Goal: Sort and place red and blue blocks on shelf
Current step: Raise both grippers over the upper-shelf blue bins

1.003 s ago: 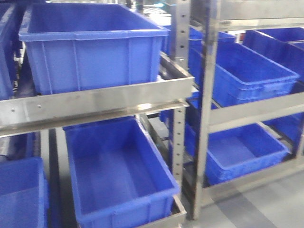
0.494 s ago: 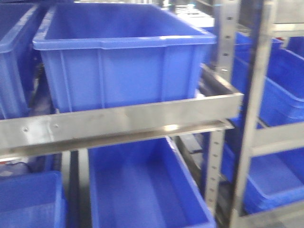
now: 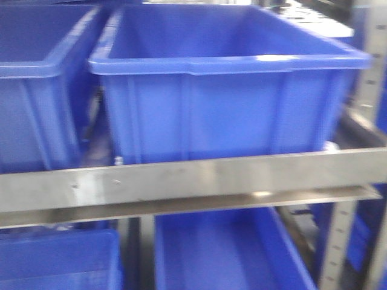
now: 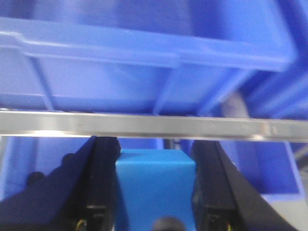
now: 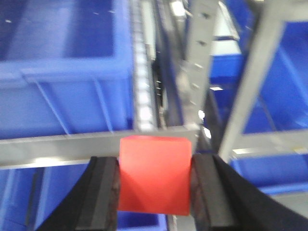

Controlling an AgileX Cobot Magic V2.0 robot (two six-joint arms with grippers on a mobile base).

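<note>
In the left wrist view a mid-blue block (image 4: 155,187) sits squeezed between the two black fingers of my left gripper (image 4: 155,159), which is shut on it, just below the shelf's steel front rail (image 4: 154,126). In the right wrist view a bright red block (image 5: 154,174) is clamped between the dark pads of my right gripper (image 5: 154,168), held in front of another shelf rail (image 5: 57,147). The front view shows the shelf rail (image 3: 193,178) close up; neither gripper nor either block appears there.
Large blue plastic bins fill the rack: one (image 3: 224,78) sits behind the rail, another (image 3: 36,72) to its left, more (image 3: 224,254) on the tier below. A perforated steel upright (image 5: 199,57) and a white roller track (image 5: 143,86) stand right of the bin (image 5: 62,72).
The front view has swung right to left and closed in: the upper bin and rail now fill the frame, and the right-hand rack bay has slid out of view.
</note>
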